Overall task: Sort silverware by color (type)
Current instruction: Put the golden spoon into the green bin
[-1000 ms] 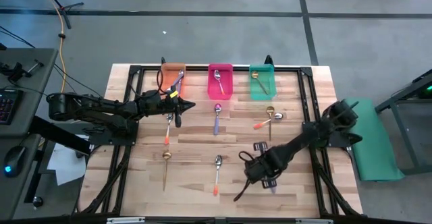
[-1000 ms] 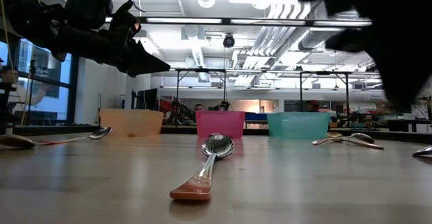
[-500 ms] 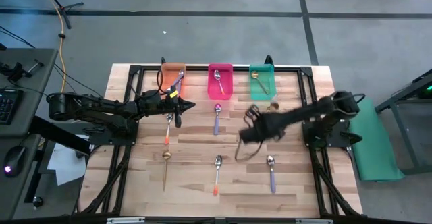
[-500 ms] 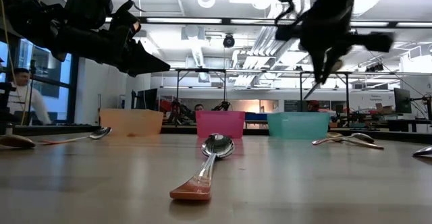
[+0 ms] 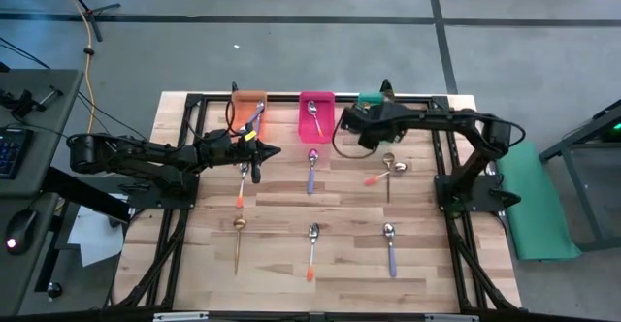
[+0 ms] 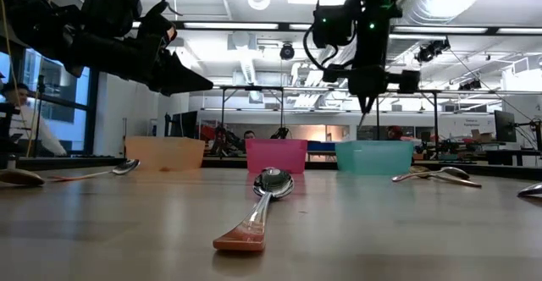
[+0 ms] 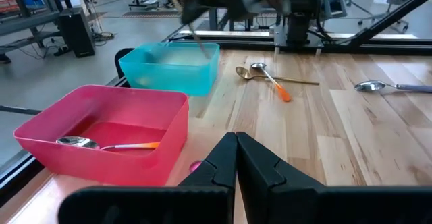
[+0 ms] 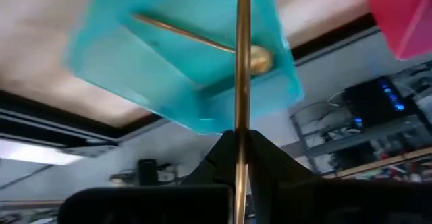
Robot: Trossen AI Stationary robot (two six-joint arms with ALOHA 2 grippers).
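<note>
My right gripper (image 5: pixel 367 126) hovers over the green bin (image 5: pixel 380 102) at the far edge, shut on a gold spoon (image 8: pixel 241 48) whose handle hangs beneath it (image 6: pixel 362 117). Another gold spoon (image 8: pixel 202 38) lies inside that bin. My left gripper (image 5: pixel 272 150) is shut and empty, held above the table beside the orange bin (image 5: pixel 248 104). Flat on the table lie orange-handled spoons (image 5: pixel 242 181) (image 5: pixel 312 249), purple-handled spoons (image 5: pixel 311 167) (image 5: pixel 390 246), a gold spoon (image 5: pixel 238 240), and a gold and an orange-handled one crossed (image 5: pixel 388 167). My right gripper pinches the gold spoon's thin shaft (image 8: pixel 241 119) between its two fingers, coming from above and pointing down. The fingers lie along the shaft. The spoon is lifted clear and hangs roughly upright over the green bin; its bowl shows above the gripper.
The pink bin (image 5: pixel 316 116) holds an orange-handled spoon (image 7: pixel 108 144), and the orange bin holds a purple-handled one (image 5: pixel 255 116). A black frame (image 5: pixel 291 97) runs along the table's far edge behind the bins. People show in the room beyond the table.
My right gripper has risen from the table's near right part, carrying the gold spoon, and swung toward the far edge until it stands over the green bin. The purple-handled spoon that its arm covered now shows on the table. My left arm has kept still.
</note>
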